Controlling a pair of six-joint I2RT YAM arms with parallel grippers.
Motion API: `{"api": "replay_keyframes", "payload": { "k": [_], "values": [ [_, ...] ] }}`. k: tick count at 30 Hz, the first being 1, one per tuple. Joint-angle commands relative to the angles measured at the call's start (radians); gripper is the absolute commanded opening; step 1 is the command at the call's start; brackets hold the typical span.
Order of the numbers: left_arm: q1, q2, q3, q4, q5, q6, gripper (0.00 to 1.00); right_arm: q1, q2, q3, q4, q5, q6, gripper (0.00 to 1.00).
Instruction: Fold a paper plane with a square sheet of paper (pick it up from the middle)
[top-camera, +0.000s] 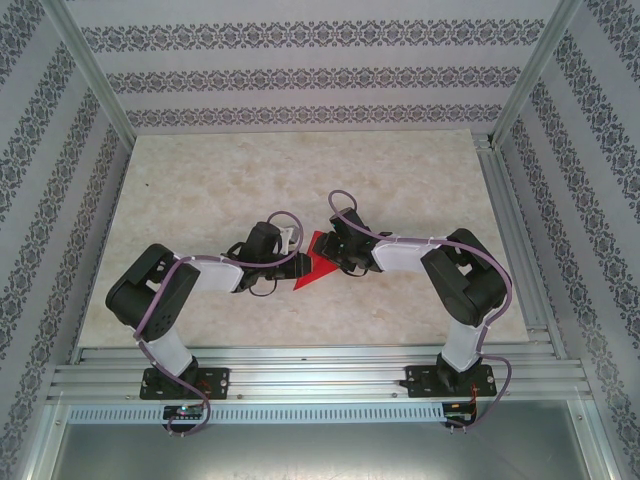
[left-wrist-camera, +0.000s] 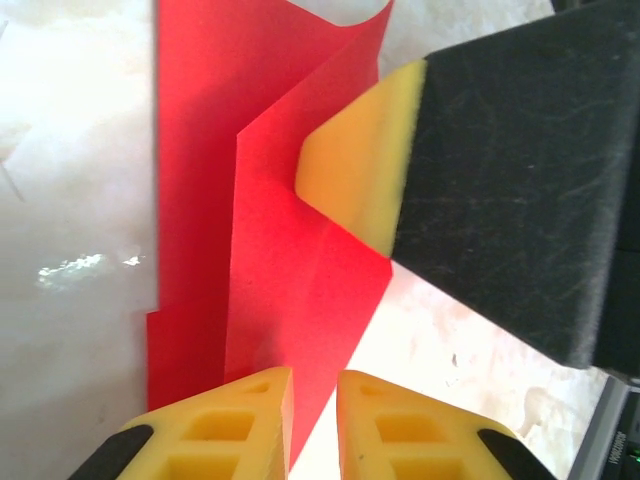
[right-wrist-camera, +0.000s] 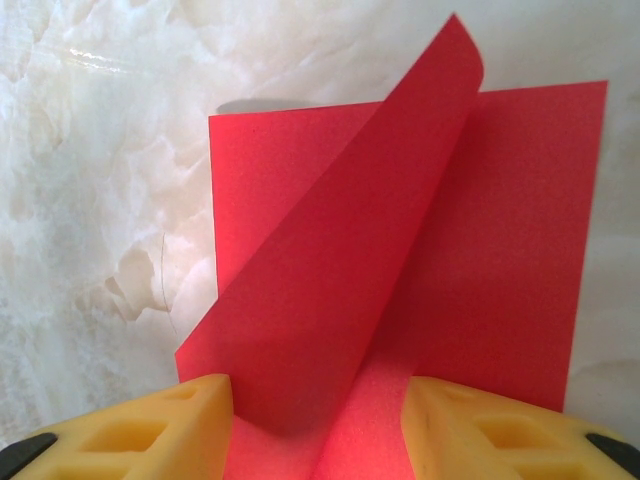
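The square sheet of paper is bright red and lies on the table between my two grippers. One flap of it is lifted and curls over the flat part. My left gripper sits at the sheet's left edge. Its yellow jaws are narrowed to a slim gap, and the raised flap's edge runs into that gap. My right gripper is open, its fingers wide apart over the paper. One of its fingertips presses against the flap. A paper plane is not in view.
The marbled tabletop spreads out around the paper. Patterned walls and metal frame rails enclose it. Both arm bases are bolted at the near edge.
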Motion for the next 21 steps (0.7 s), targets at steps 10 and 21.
{"api": "replay_keyframes", "payload": {
  "k": [10,21],
  "values": [
    [-0.012,0.013,0.022,-0.035,-0.038,0.025,0.19,-0.003,0.076,-0.054,-0.160,0.082,0.009,0.50],
    [-0.011,0.042,0.035,-0.051,-0.038,0.025,0.17,-0.001,0.096,-0.054,-0.166,0.088,0.003,0.47]
  ]
}}
